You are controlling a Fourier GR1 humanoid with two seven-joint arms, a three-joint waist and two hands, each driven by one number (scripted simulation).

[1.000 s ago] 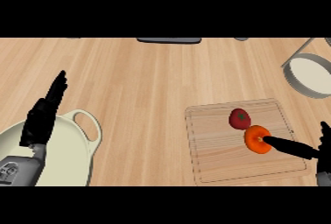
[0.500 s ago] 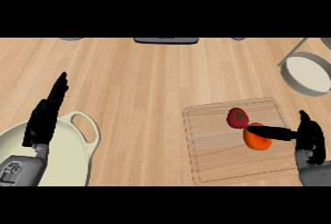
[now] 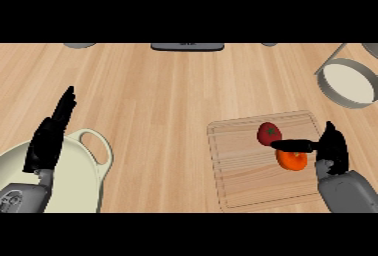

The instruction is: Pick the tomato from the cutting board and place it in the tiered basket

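**Q:** Right hand (image 3: 332,145) first: how does it sit?

**A:** Black and slender, it rises from a grey forearm at the lower right, over the right edge of the cutting board (image 3: 244,175). Its fingers point up, straight and together, while the thumb reaches out sideways to the left. The thumb's tip lies between the tomato (image 3: 269,133) and an orange fruit (image 3: 292,160), touching or nearly touching the tomato's lower edge. Nothing is grasped.

**Q:** And the tomato?

**A:** Smooth and red, a slightly elongated oval with a small green stem spot near its middle. Its long axis runs roughly up and down in the view, leaning a little. It rests on the board's upper right part, just above the rounder orange fruit.

**Q:** What about the board?

**A:** Pale wood, rectangular with rounded corners and a thin groove near its rim, lying on a wood-grain counter (image 3: 170,90).

**Q:** Farther out?

**A:** A grey-rimmed tiered basket (image 3: 347,82) stands at the upper right. At lower left, a cream pot (image 3: 77,175) with a loop handle; the left hand (image 3: 52,137) rests over it, fingers straight, pointing up.
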